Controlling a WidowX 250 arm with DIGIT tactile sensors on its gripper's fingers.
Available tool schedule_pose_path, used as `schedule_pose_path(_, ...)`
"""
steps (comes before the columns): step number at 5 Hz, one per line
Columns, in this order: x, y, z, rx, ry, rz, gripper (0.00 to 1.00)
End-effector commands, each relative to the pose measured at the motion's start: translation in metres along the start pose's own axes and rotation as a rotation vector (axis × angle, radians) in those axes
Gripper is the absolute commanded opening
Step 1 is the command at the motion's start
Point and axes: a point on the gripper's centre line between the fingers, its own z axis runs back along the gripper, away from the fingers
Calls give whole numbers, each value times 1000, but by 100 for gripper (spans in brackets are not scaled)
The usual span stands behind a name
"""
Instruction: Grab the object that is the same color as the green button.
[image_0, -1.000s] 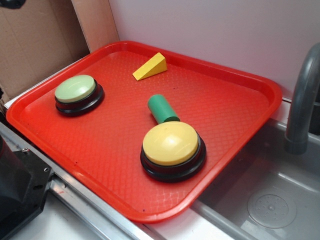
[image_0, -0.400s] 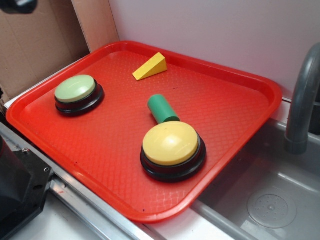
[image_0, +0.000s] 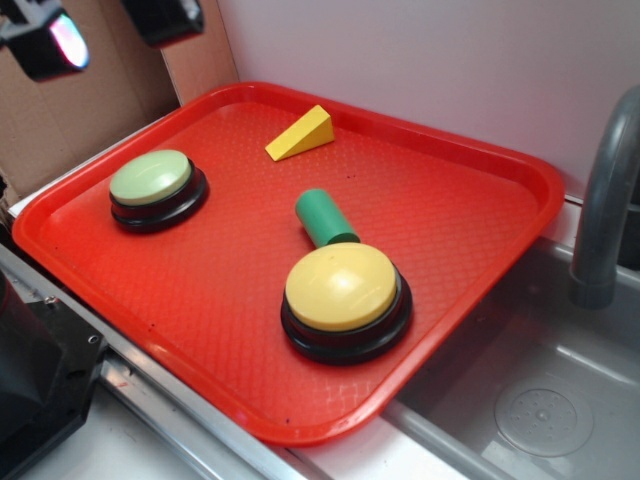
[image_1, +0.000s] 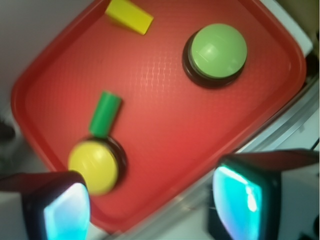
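Note:
The dark-green cylinder (image_0: 324, 218) lies on its side in the middle of the red tray (image_0: 470, 195), one end against the yellow button; it also shows in the wrist view (image_1: 105, 113). The pale green button (image_0: 152, 178) on its black base sits at the tray's left, and also shows in the wrist view (image_1: 218, 51). My gripper (image_0: 112, 28) hangs high above the tray's far left corner, far from the cylinder. Its jaws are wide apart and empty, and it also shows in the wrist view (image_1: 150, 207).
A yellow-domed button (image_0: 342, 287) stands at the tray's front. A yellow wedge block (image_0: 300, 134) lies at the back. A grey sink (image_0: 540, 400) with a faucet (image_0: 605, 205) is on the right. Cardboard (image_0: 70, 120) stands behind on the left.
My gripper has come down into the exterior view at the top left, both fingers now showing. The objects on the tray have not moved.

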Motion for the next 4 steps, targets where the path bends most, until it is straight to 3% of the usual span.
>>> schedule_pose_path(1,35,-39,-79,-18,-103,263,100)
schedule_pose_path(3,40,-47,-139,63,-141,202,100)
schedule_pose_path(4,40,-45,-155,103,-128,197,100)
